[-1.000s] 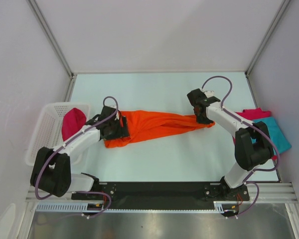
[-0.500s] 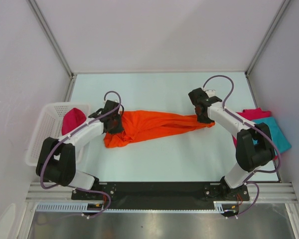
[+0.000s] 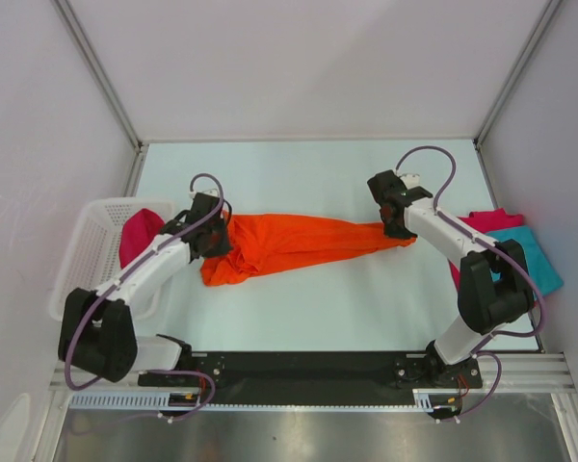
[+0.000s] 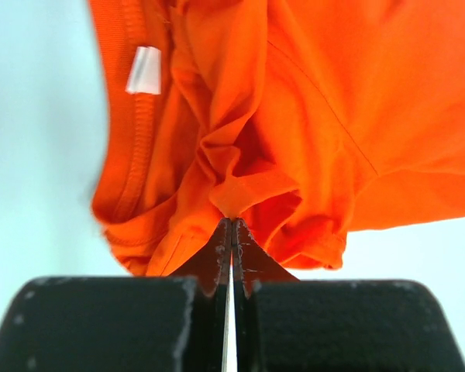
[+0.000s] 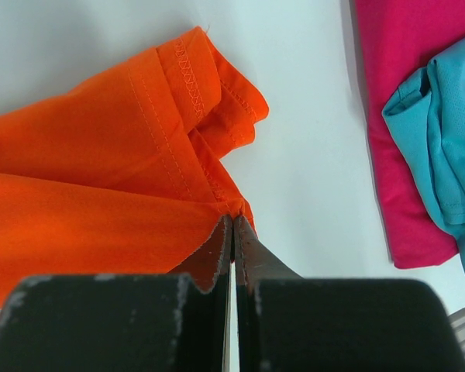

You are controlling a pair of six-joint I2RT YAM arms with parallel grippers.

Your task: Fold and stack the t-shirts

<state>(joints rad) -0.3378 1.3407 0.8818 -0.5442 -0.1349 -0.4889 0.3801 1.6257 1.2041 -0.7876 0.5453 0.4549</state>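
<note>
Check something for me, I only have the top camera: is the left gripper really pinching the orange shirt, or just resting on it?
Observer: Pinching. The left wrist view shows the left gripper shut on a small raised fold of the orange t-shirt.
Operator: And the right one?
Observer: The right gripper is shut on a fold just below the stitched hem.
Operator: Which end does the left arm have?
Observer: The neck end. A white tag sits inside the collar, left of the grip.

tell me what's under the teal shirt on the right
A crimson t-shirt lies under the teal t-shirt, sticking out past its edge. Anything else beneath the teal cloth is covered.
</note>
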